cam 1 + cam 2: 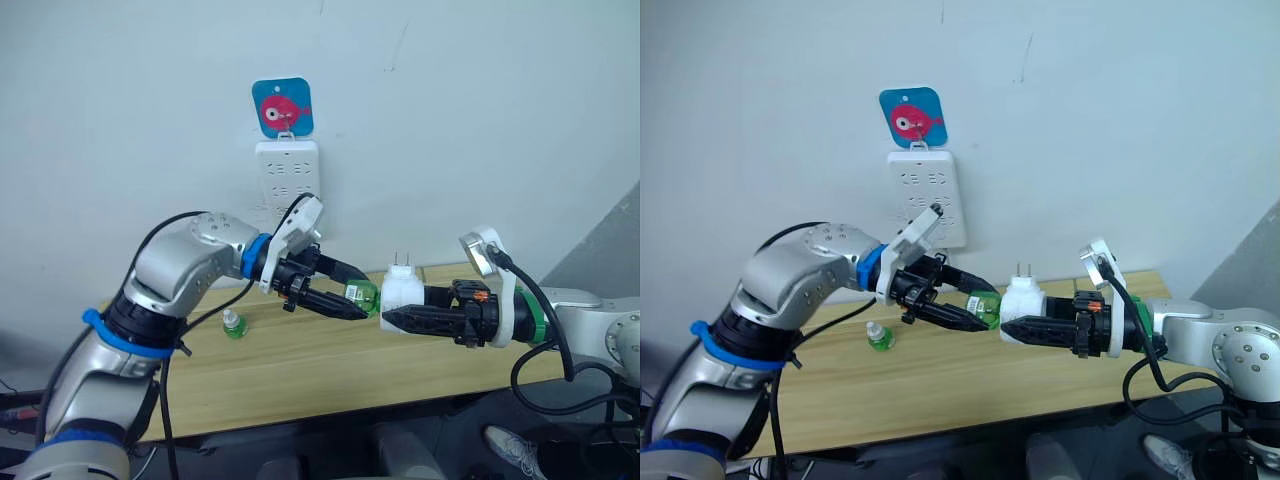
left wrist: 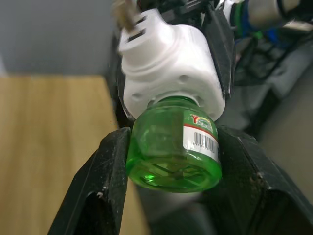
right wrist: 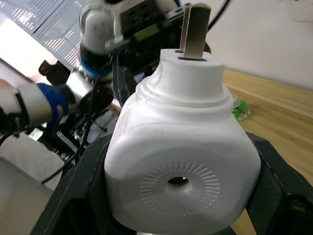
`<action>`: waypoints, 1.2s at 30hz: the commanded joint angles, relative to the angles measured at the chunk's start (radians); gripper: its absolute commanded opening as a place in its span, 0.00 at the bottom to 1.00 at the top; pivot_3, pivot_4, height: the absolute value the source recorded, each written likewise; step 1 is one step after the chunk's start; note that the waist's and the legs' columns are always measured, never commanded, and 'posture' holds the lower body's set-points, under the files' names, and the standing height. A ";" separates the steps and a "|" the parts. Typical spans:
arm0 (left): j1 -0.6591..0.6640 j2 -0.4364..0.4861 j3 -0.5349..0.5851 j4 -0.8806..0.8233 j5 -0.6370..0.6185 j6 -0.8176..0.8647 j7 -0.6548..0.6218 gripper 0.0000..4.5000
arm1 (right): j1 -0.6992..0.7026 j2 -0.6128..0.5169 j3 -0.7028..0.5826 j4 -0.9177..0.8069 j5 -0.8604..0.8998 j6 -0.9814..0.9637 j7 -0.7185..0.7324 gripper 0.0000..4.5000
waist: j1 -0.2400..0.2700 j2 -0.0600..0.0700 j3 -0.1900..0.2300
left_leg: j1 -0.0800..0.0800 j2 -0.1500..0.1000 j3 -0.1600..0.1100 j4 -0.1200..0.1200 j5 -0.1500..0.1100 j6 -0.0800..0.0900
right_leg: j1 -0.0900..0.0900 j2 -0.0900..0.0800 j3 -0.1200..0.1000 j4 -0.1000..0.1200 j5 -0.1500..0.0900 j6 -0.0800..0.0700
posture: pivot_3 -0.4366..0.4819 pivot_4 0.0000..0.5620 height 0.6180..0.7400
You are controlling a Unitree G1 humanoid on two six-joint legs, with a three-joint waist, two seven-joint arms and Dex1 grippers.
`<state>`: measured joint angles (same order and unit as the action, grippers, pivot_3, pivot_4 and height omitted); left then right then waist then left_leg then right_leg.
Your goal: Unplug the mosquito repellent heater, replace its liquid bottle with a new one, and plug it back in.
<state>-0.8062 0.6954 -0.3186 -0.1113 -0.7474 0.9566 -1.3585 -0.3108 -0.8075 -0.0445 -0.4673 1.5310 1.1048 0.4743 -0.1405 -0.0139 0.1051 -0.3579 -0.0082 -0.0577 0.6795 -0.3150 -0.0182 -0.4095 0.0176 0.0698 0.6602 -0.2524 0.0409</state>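
Observation:
The white mosquito repellent heater (image 1: 403,290) hangs in the air above the wooden table (image 1: 330,375), its two prongs pointing up. My right gripper (image 1: 395,306) is shut on its sides; the round vent hole faces the right wrist camera (image 3: 178,181). A green liquid bottle (image 2: 171,152) sits with its neck in the heater's left side. My left gripper (image 1: 362,300) is shut on this bottle from the left. A second small green bottle (image 1: 233,324) stands on the table, below my left forearm.
A tall white multi-socket power strip (image 1: 288,185) is mounted on the wall behind, under a blue card with a pink fish (image 1: 283,107). A black cable runs along my left arm. The table's front edge lies well below both grippers.

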 commanded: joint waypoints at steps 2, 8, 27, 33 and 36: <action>-0.025 -0.011 0.020 0.009 -0.026 0.062 -0.027 0.52 | -0.002 0.009 0.030 -0.038 -0.009 0.012 0.012 0.68 | -0.003 0.000 0.000 | 0.000 0.001 0.001 0.000 0.000 0.000 | -0.002 0.000 0.001 0.001 0.000 0.000 | 0.29 0.14 1.00; 0.055 -0.042 0.083 -0.028 0.046 -0.149 -0.023 0.81 | 0.020 0.010 0.006 -0.010 0.051 0.007 -0.032 0.68 | 0.003 0.000 0.001 | -0.002 0.001 0.000 0.000 0.000 0.000 | -0.003 -0.001 0.002 0.001 0.000 0.000 | 0.30 0.15 1.00; 0.432 -0.192 0.225 -0.081 0.351 -1.106 0.039 0.96 | 0.014 0.003 -0.054 0.088 0.147 0.003 -0.110 0.68 | 0.026 0.000 0.001 | -0.002 0.000 0.002 0.001 0.000 0.000 | -0.002 -0.004 0.004 0.000 0.001 -0.002 | 0.32 0.16 1.00; 0.380 -0.277 0.179 0.075 0.437 -1.316 0.060 0.96 | -0.009 0.014 -0.041 0.087 0.143 0.008 -0.115 0.68 | 0.034 0.000 0.001 | -0.002 0.000 0.005 0.001 0.000 0.000 | 0.001 -0.002 0.003 0.000 0.001 -0.001 | 0.31 0.15 1.00; 0.364 -0.286 0.171 0.107 0.448 -1.336 0.076 0.96 | -0.011 0.018 -0.041 0.084 0.147 0.008 -0.122 0.68 | 0.034 0.000 0.001 | -0.002 0.000 0.005 0.001 0.000 0.000 | 0.001 -0.002 0.003 -0.001 0.001 -0.001 | 0.31 0.15 1.00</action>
<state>-0.4191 0.4115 -0.1514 -0.0050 -0.3021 -0.3567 -1.3005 -0.2966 -0.7931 -0.0729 -0.3672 1.6443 1.1221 0.3486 -0.1070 -0.0141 0.1058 -0.3603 -0.0084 -0.0533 0.6804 -0.3151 -0.0182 -0.4084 0.0157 0.0733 0.6597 -0.2513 0.0394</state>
